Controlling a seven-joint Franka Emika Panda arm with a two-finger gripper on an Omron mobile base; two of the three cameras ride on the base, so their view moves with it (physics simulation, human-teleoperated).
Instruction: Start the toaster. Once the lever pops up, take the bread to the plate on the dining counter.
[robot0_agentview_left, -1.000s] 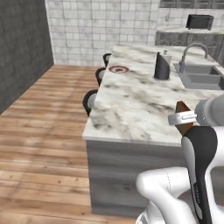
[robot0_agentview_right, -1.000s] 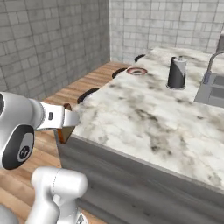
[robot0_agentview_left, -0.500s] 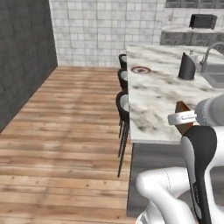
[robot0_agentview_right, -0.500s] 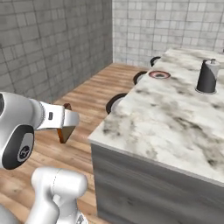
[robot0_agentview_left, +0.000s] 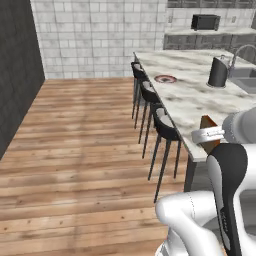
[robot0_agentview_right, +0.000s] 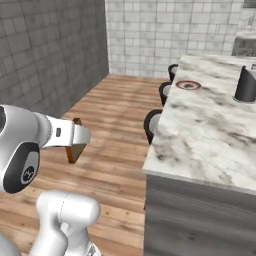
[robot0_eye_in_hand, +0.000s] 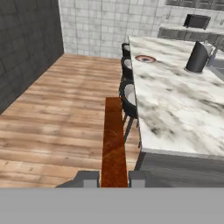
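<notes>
Bread (robot0_eye_in_hand: 114, 140) is held edge-on between the two dark fingertips of the gripper (robot0_eye_in_hand: 114, 178), which is closed tight on the slice, so the toasting step is judged to be finished and the carrying step under way. In the hand view the slice is seen over the wooden floor (robot0_eye_in_hand: 57, 109), left of the near corner of the dining counter (robot0_eye_in_hand: 175, 109) and not yet above it. A row of dark stools (robot0_agentview_left: 165, 127) is lined along the counter's left side. Farther along the marble top the plate (robot0_eye_in_hand: 145, 58) is seen, well apart from the slice and bare. What is left, by this judgement, is the approach to the plate and the release of the slice onto it.
</notes>
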